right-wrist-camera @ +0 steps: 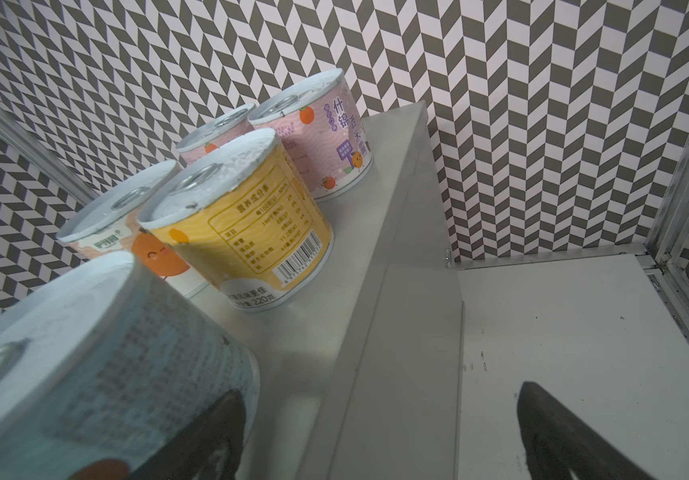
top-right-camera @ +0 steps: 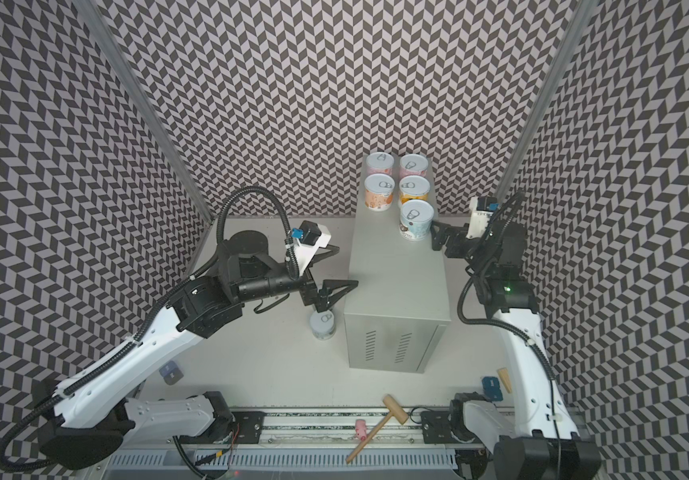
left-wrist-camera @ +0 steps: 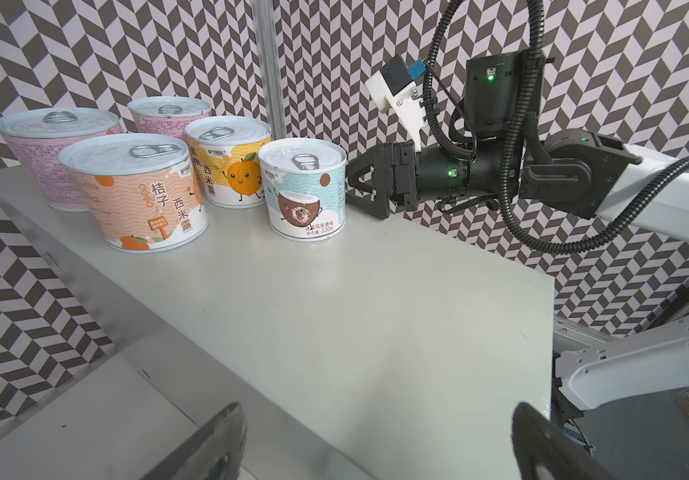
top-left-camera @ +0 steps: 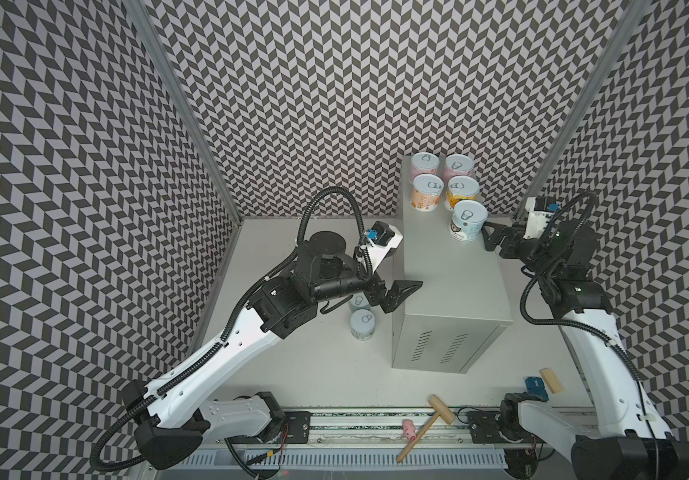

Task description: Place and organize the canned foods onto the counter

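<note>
- While five of the cans already stand on the counter [top-left-camera: 451,282], two are down on the white floor [top-left-camera: 293,374] just left of it, so we'd call this well along but not finished.
- The five are bunched upright at the counter's far end. The pink cans [top-left-camera: 424,164] are at the back, with the peach can [top-left-camera: 429,191] and the yellow can [top-left-camera: 462,193] in front of them. The blue can [top-left-camera: 468,220] is nearest, by the right edge.
- The right tool [top-left-camera: 486,237] is spread wide and pinching nothing. It sits just right of the blue can with one finger close to its wall, and we can't tell if it touches.
- The left tool [top-left-camera: 404,296] is also spread wide and empty, up by the counter's left edge. In a top view it half hides the far floor can [top-left-camera: 358,302]. The near floor can [top-left-camera: 362,325] is in the clear, right up against the far one.
- Handling guess: these are stiff sealed tins, so there's some heft but no crushing worries. They're short and stable, and the glossy labels are probably a bit slick.
- We'd grab across the side wall at mid-height, with fingers on the left and right sides since there's no gap between the pair.
- A can looks nearly as wide as the spread, so centre carefully. We'd leave the pull tab alone.
</note>
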Controlling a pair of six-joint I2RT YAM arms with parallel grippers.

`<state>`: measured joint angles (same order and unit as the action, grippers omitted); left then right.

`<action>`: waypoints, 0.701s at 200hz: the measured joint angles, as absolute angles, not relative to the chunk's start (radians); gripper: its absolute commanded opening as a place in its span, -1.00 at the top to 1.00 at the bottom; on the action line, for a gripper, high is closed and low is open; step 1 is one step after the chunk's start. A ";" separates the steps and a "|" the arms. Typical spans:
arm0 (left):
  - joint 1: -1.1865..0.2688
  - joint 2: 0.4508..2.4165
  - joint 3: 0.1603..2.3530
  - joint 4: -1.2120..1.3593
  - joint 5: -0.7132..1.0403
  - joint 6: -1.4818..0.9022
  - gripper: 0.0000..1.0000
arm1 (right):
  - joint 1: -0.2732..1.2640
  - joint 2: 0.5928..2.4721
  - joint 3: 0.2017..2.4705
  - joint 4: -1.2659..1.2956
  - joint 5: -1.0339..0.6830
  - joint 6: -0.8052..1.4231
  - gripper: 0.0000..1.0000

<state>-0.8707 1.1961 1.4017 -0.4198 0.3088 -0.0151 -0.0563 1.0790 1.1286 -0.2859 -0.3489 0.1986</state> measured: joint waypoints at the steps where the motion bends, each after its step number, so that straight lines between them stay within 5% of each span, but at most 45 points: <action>1: -0.871 1.196 1.402 -0.420 0.309 -0.015 -1.00 | -0.056 1.079 1.129 -0.286 -0.349 0.199 -0.99; 140: -0.871 1.233 1.427 -0.423 0.249 -0.020 -1.00 | -0.041 1.079 1.175 -0.323 -0.279 0.183 -0.99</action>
